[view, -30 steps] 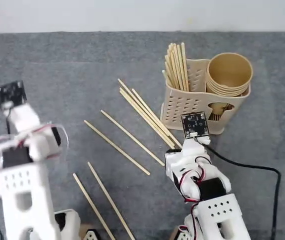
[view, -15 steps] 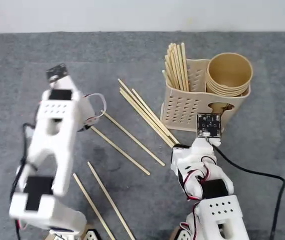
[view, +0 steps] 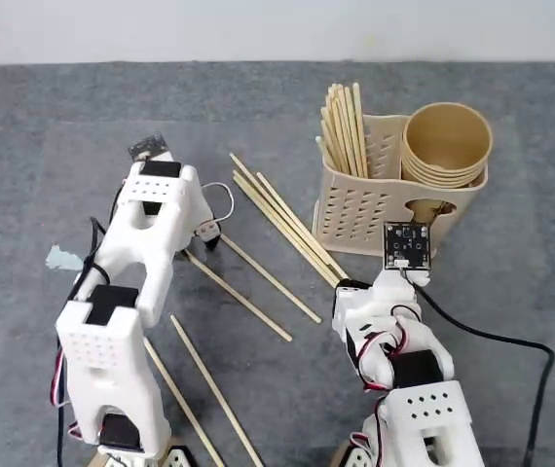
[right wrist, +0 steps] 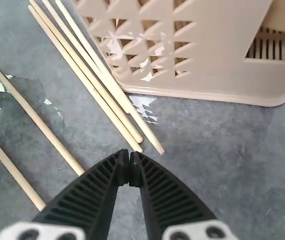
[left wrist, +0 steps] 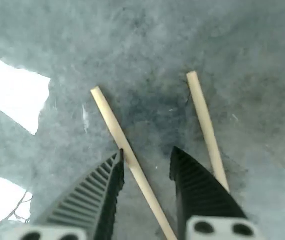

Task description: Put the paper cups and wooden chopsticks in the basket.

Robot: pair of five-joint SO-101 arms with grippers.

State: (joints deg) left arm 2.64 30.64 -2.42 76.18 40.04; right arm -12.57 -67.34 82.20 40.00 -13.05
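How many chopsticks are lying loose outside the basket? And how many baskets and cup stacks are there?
Loose wooden chopsticks: 8
Basket: 1
Stack of paper cups: 1
Total: 10

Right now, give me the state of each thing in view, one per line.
Left gripper: open, astride a chopstick.
Right gripper: shut, empty.
Basket: upright.
Paper cups: stacked, in the basket.
Basket chopsticks: standing in the basket.
Loose chopsticks: flat on the mat.
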